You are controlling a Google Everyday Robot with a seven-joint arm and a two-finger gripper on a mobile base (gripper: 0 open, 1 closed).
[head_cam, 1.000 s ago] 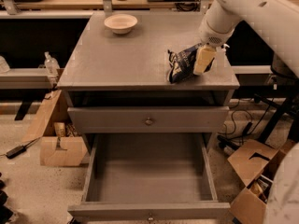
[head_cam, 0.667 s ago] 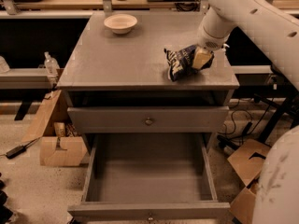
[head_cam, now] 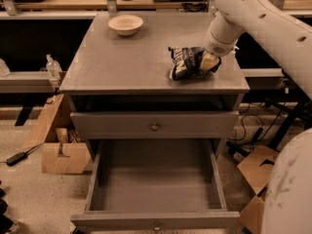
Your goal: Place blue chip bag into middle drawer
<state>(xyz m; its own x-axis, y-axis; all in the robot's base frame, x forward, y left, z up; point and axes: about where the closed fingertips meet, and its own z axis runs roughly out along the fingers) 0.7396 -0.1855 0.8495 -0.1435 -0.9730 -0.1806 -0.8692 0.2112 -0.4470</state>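
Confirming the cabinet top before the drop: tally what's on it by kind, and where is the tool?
Blue chip bag: 1
Cream bowl: 1
Total: 2
Tool grips the bag's right end.

1. The light is warm and a bit dim, falling from above.
2. The cabinet top (head_cam: 126, 57) glows softly; the gap under it is dark.
3. The gripper (head_cam: 210, 62), touching the blue chip bag (head_cam: 186, 62), looks pale and bright.
4. The middle drawer (head_cam: 156, 189) is shady inside.
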